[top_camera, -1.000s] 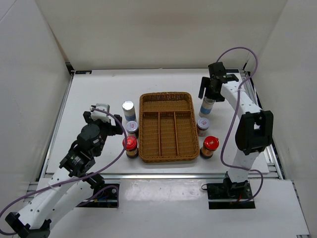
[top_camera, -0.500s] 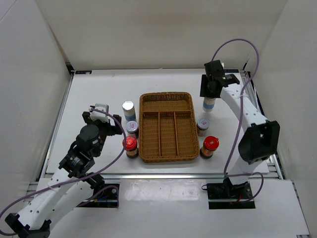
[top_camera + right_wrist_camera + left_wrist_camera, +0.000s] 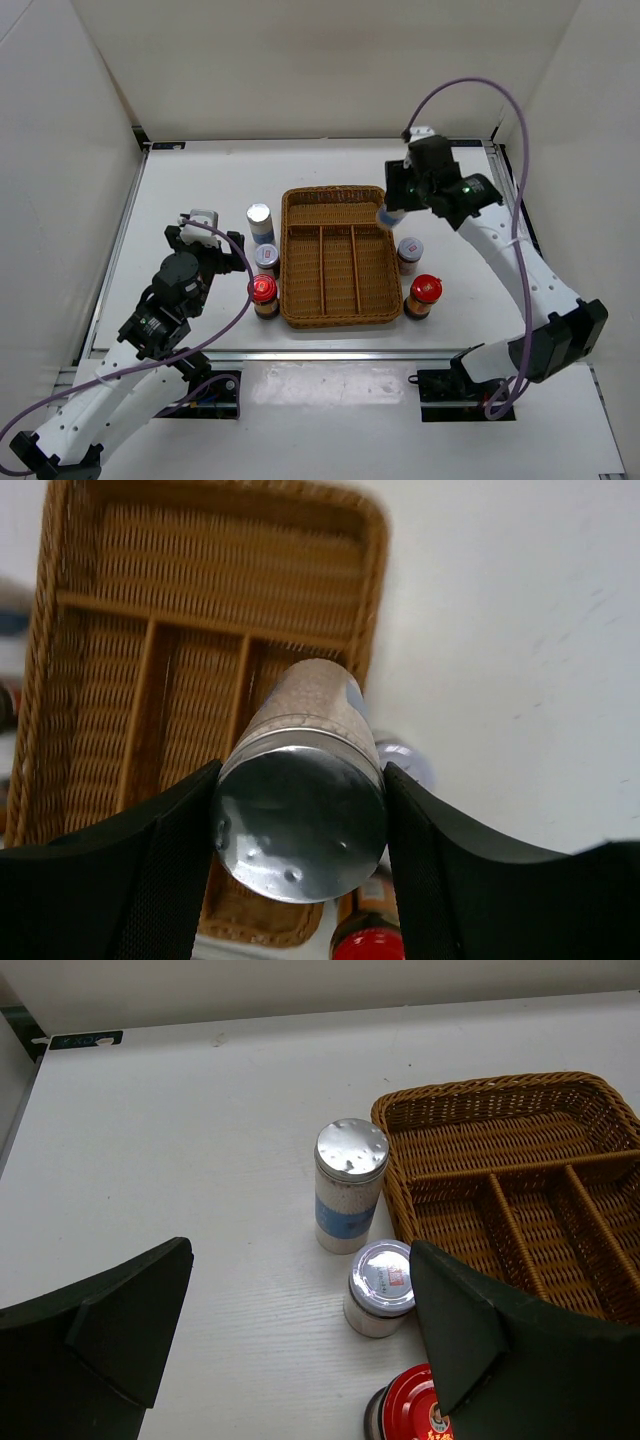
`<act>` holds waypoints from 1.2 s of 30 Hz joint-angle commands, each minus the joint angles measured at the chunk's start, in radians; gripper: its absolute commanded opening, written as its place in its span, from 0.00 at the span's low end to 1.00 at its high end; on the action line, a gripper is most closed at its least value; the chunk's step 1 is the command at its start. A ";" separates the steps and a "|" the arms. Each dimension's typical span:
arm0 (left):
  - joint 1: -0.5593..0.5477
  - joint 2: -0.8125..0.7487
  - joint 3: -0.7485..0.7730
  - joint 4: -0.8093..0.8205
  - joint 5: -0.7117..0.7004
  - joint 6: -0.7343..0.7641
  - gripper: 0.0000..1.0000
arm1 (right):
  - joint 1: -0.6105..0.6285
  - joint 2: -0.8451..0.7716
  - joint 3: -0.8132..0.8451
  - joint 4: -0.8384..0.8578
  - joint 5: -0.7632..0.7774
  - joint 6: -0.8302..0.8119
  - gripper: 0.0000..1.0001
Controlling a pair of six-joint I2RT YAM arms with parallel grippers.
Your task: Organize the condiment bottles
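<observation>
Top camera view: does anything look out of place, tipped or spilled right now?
Only one thing: a silver-capped bottle is off the table, clamped in the right end effector and tilted above the wicker tray's right rim. The other five bottles stand upright beside the tray; nothing looks spilled.

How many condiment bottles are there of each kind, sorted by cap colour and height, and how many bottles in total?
Tall silver-capped bottles: 2
Short silver-lidded jars: 2
Red-capped bottles: 2
Total: 6
</observation>
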 commanded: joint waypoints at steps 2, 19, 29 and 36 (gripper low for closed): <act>-0.005 -0.008 -0.006 0.012 -0.007 0.005 1.00 | 0.045 -0.006 -0.099 0.032 -0.114 0.023 0.02; -0.005 -0.008 -0.006 0.012 -0.007 0.005 1.00 | 0.056 0.143 -0.219 0.135 -0.116 0.075 0.62; -0.005 -0.008 -0.015 0.012 -0.007 0.005 1.00 | 0.125 0.004 -0.146 0.067 0.185 0.095 1.00; -0.005 -0.008 -0.015 0.012 -0.007 0.005 1.00 | 0.125 -0.105 -0.184 0.003 0.199 0.106 1.00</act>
